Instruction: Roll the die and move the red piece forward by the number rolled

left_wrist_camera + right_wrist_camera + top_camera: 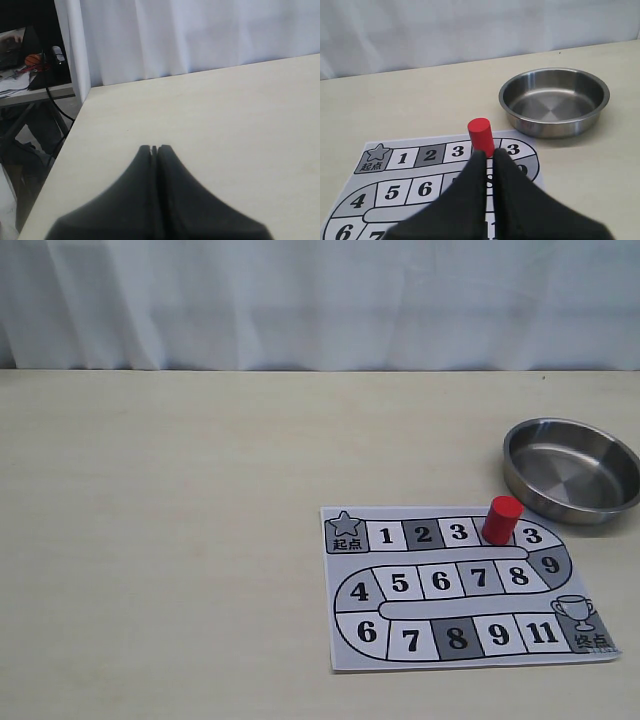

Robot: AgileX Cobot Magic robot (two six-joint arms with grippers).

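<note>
Red solid upright cylinder piece [503, 519] [481, 134] stands on the flat printed grey-and-white paper game board [340, 575], on the top-row square between the two squares marked 3. A round stainless-steel bowl [572, 465] sits near it on the pale wooden table [160, 540] and looks empty. The small die is not visible in any view.

Right gripper [490, 156] hovers well back from the red piece, its black fingers drawn together to a narrow slit and holding nothing. Left gripper [154, 148] is pressed together over bare table, also holding nothing.

Handling, by judgement: the piece is probably light, rigid and smooth. Pinch it across the curved side near mid-height; a grip near the top may tip it. Lift clear, since dragging could shift the thin board.
</note>
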